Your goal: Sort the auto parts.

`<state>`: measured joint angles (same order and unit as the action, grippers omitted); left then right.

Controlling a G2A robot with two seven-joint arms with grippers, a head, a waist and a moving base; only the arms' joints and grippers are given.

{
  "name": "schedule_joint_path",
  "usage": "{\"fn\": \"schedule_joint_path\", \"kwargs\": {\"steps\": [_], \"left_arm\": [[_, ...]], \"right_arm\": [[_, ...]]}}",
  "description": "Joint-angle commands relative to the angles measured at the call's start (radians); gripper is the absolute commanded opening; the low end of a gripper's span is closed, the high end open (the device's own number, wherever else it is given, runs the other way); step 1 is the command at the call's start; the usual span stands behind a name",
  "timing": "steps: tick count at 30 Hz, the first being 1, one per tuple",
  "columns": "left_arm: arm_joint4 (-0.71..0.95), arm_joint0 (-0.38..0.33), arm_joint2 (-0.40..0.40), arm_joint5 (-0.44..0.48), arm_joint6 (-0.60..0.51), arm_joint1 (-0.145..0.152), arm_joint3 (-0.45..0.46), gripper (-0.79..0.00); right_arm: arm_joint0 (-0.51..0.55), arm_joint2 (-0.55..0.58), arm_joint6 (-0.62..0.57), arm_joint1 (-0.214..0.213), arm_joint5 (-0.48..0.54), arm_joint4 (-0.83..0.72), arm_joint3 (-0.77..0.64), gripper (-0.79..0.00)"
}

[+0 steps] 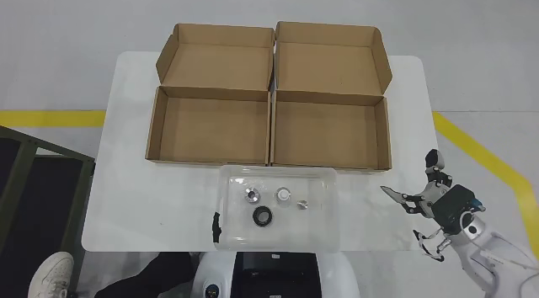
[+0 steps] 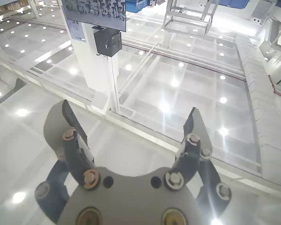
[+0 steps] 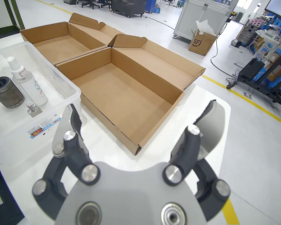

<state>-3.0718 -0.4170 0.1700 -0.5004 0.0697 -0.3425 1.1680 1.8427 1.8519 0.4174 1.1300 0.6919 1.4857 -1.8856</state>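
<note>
Right hand (image 1: 410, 220) over table (image 1: 411, 130) edge

Cardboard boxes were two: one box (image 1: 209, 130) and the other box (image 1: 330, 134), each with one lid flap folded back. Clear plastic bin (image 1: 324, 222) was one. It held four items: one dark cylinder (image 1: 264, 215), one silver round part (image 1: 251, 194), one spray bottle (image 1: 284, 194) and one small metal stud (image 1: 302, 204). White table (image 1: 126, 197) was one. Grippers were two: left gripper (image 2: 129, 105) and right gripper (image 3: 142, 103), two fingers each.
</note>
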Motion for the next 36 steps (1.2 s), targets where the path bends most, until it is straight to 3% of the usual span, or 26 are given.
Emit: {"fn": "schedule_joint_path", "kwargs": {"steps": [1, 36], "left_arm": [[0.000, 0.000, 0.000, 0.000, 0.000, 0.000, 0.000, 0.000], [0.000, 0.000, 0.000, 0.000, 0.000, 0.000, 0.000, 0.000]], "right_arm": [[0.000, 0.000, 0.000, 0.000, 0.000, 0.000, 0.000, -0.001], [-0.008, -0.026, -0.029, 0.000, 0.005, 0.014, -0.010, 0.000]]}}
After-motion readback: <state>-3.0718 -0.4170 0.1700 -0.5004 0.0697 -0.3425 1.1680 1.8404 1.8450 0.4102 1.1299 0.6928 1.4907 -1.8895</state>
